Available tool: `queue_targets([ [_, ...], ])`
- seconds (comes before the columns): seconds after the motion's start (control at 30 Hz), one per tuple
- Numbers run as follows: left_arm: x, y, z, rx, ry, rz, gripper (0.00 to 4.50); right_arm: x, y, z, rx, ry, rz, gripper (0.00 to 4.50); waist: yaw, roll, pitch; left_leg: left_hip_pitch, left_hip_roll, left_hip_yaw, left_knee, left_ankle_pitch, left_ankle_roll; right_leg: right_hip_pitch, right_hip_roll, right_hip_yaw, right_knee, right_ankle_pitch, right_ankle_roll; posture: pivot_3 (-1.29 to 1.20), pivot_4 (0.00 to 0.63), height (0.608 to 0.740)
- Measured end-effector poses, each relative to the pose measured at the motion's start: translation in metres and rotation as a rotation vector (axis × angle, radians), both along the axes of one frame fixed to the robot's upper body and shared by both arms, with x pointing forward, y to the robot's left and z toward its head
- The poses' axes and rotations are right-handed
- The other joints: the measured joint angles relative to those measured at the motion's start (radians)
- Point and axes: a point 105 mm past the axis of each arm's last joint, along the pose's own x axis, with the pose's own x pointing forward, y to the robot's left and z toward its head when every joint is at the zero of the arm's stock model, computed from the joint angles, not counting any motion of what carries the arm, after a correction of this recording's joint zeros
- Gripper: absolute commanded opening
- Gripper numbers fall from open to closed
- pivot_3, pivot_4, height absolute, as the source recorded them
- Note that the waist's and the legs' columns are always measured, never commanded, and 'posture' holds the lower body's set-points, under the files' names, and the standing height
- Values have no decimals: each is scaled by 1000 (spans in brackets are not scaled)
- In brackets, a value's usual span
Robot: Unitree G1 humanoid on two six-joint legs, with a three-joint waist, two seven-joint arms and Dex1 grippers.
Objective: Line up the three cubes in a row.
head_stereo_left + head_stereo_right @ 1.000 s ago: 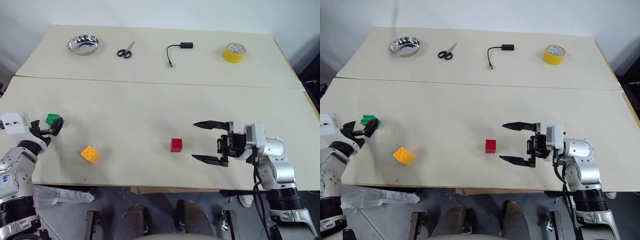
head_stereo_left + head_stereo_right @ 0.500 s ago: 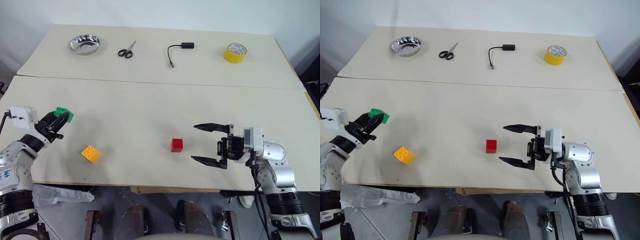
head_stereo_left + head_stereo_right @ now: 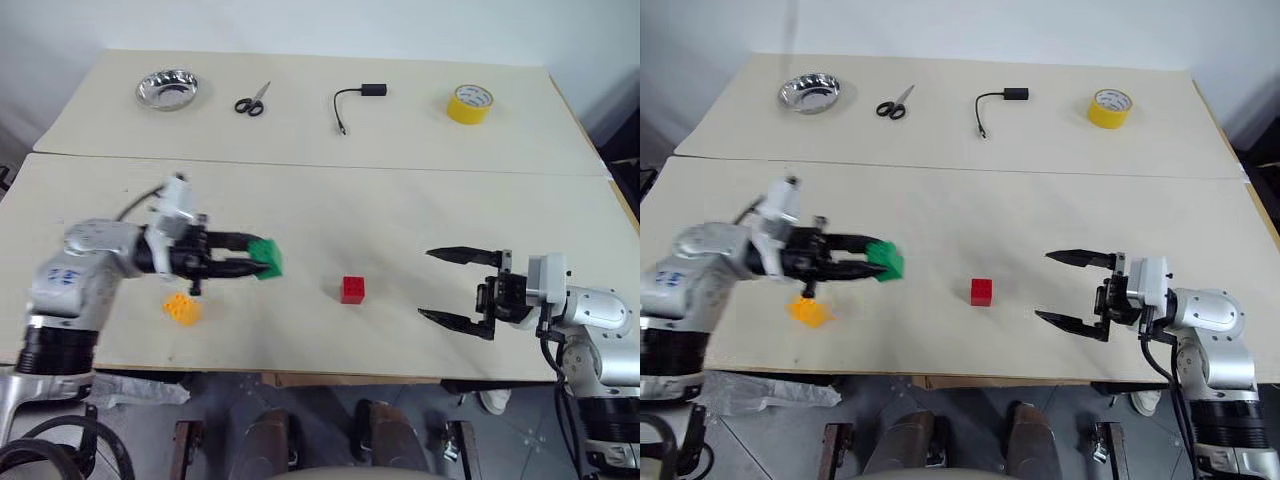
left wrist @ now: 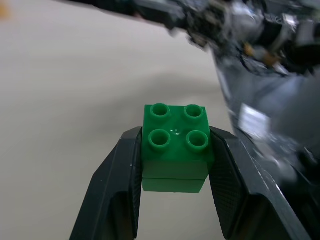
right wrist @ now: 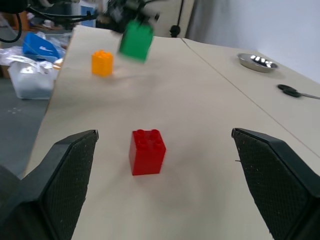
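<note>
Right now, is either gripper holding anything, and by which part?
Left gripper holds the green studded plastic cube, fingers clamped on two opposite side faces, studs clear. Right gripper is open, empty.

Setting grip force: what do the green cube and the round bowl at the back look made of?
Green cube: looks like hard moulded plastic, smooth with a slight gloss, four studs on top. Bowl: probably thin metal, likely steel, going by its mirror-like silver shine.
</note>
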Motion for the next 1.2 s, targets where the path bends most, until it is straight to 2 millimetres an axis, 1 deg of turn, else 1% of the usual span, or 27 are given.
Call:
queue_targets([
  [0.1, 10, -15, -9, 51, -43, 16, 1484, -3, 0, 1, 1, -3, -7, 4500, 1, 0, 0, 0, 0, 0, 0, 0, 0, 0, 0, 0, 0, 0, 0, 0, 150, 740],
  [0.17, 15, -21, -19, 76, -68, 26, 1484, -5, 1, 2, 3, -1, -14, 4500, 1, 0, 0, 0, 1, 0, 0, 0, 0, 0, 0, 0, 0, 0, 0, 0, 150, 740],
  [0.27, 13, -24, -35, 141, -95, 4, 1484, -8, 2, 2, 9, 8, -19, 4500, 1, 0, 0, 0, 2, 0, 0, 0, 0, 0, 0, 0, 0, 0, 0, 0, 150, 740],
  [0.33, 15, -19, -42, 166, -105, 9, 1484, -10, 3, 3, 4, 16, -15, 4500, 2, 0, 0, 0, 2, 0, 1, 0, 0, 0, 0, 0, 0, 0, 0, 0, 150, 740],
  [0.43, 17, -15, -47, 182, -111, 8, 1484, -13, 3, 1, -1, 40, -13, 4500, 5, 0, 0, 0, 2, 0, 1, 0, 0, 0, -1, 0, 0, 0, 0, 0, 150, 740],
  [0.57, 18, -15, -50, 180, -112, -8, 1484, -16, 6, 2, 1, 49, -1, 4500, 18, 0, 0, 0, 1, 0, 2, 0, 1, 0, -1, 0, 0, 0, 0, 0, 150, 740],
  [0.8, 25, -17, -47, 213, -129, -57, 1484, -20, 9, 0, -3, 84, 7, 4500, 24, 0, 0, 0, 1, -1, 2, 0, 1, 1, -1, 0, 0, 0, 1, 0, 150, 740],
  [0.87, 25, -17, -48, 215, -132, -63, 2194, -20, 9, -1, -3, 88, 6, 4500, 23, 0, 0, 0, 1, -1, 2, 0, 1, 1, -1, 0, 0, 0, 1, 0, 150, 740],
  [0.93, 27, -18, -51, 209, -115, -48, 2676, -20, 9, -1, -3, 89, 7, 4500, 24, 0, 0, 0, 1, -1, 2, 1, 1, 1, -1, -1, 0, 0, 1, 0, 150, 740],
  [1.0, 28, -21, -51, 197, -103, -42, 3363, -20, 9, 0, -4, 87, 10, 4500, 24, 0, 0, -1, 1, -1, 2, 1, 1, 1, -1, -1, 0, 0, 1, 0, 150, 740],
  [1.07, 28, -22, -46, 165, -101, -34, 3917, -19, 10, 1, -5, 80, 15, 4500, 23, 0, 0, -1, 1, -1, 2, 1, 1, 1, -1, -1, 0, 0, 1, 0, 150, 740],
  [1.13, 28, -22, -33, 117, -133, -30, 4492, -17, 10, 4, -7, 68, 23, 4500, 22, -1, 0, -1, 1, -1, 2, 1, 1, 1, -1, -1, 0, 0, 1, 0, 150, 740],
  [1.2, 27, -18, -18, 75, -166, -19, 4492, -15, 10, 6, -9, 61, 33, 4500, 22, -1, 0, -1, 2, -1, 2, 1, 1, 1, -1, -1, 0, 0, 1, 0, 150, 740],
])
